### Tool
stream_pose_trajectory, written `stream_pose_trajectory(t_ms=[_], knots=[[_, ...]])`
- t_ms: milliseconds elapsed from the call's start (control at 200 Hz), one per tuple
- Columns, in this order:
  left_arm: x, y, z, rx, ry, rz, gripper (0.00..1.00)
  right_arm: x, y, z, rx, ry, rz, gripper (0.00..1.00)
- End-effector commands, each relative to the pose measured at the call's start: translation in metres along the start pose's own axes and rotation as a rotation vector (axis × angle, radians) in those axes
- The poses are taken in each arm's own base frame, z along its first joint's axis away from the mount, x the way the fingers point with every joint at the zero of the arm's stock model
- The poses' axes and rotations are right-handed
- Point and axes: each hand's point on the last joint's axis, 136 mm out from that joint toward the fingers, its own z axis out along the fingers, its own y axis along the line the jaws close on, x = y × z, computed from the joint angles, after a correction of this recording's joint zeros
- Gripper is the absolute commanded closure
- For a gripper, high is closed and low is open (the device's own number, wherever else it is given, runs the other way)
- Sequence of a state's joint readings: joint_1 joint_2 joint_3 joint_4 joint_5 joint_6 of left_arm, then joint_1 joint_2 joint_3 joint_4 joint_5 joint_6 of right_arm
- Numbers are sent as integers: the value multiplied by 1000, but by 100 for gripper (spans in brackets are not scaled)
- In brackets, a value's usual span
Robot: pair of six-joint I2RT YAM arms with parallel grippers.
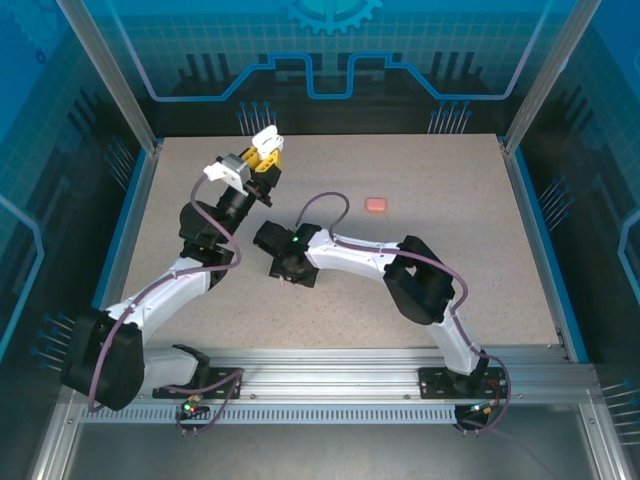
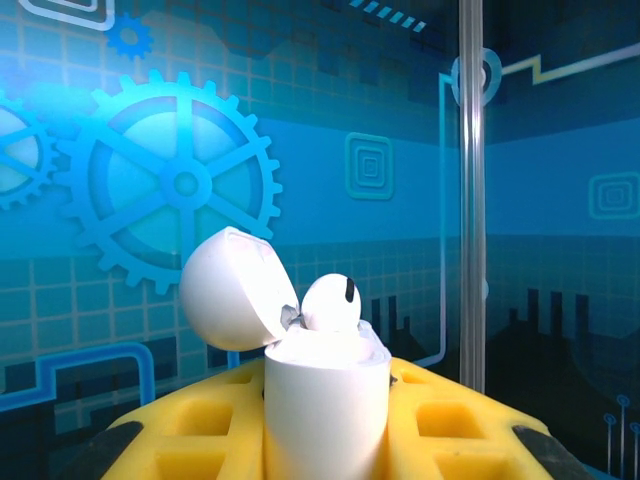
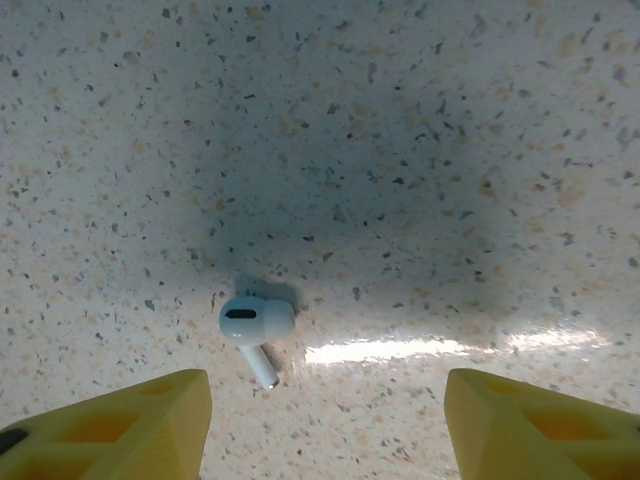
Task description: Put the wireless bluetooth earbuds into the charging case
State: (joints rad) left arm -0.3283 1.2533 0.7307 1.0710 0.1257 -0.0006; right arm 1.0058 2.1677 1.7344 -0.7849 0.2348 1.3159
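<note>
The main danger, I think, is the pick itself: the loose white earbud (image 3: 255, 325) lies on its side on the table (image 3: 450, 150), on the near side of the white charging case (image 2: 325, 420) and well apart from it. The right gripper (image 3: 325, 390) hangs over it with jaws spread and nothing between them. The earbud is closer to one yellow finger (image 3: 120, 430) than to the other, so that finger may reach it first and push it away or flip it. It is small, smooth and rounded and can easily squirt out. The left gripper (image 1: 264, 152) pinches the case and holds it up above the table. One seated earbud (image 2: 330, 300) is already in it, and a bump during insertion could knock that one out. The lid (image 2: 225, 290) stands open just beside the opening and could catch the stem. To the right of the case, well apart, a small salmon-pink object (image 1: 376, 204) lies on the table, perhaps another case. Nothing stands between the case and the loose earbud.
</note>
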Motion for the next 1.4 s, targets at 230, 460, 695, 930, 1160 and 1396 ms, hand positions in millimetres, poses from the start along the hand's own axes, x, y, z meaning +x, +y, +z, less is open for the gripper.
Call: stream_pose_trajectory(t_ms=[230, 460, 695, 930, 1160, 1396], knots=[[-24, 20, 2, -47, -87, -9, 100, 8, 1, 20, 111, 35, 5, 42], [-24, 26, -1, -62, -92, -9, 100, 10, 4, 33, 139, 50, -12, 44], [-22, 30, -4, -71, -92, -17, 100, 11, 8, 41, 148, 60, -32, 47], [-20, 32, -6, -75, -91, -22, 100, 12, 12, 45, 143, 70, -42, 52], [-22, 32, -7, -75, -94, -26, 100, 11, 14, 44, 136, 64, -55, 60], [-23, 31, -8, -72, -95, -33, 100, 13, 16, 45, 130, 65, -80, 66]])
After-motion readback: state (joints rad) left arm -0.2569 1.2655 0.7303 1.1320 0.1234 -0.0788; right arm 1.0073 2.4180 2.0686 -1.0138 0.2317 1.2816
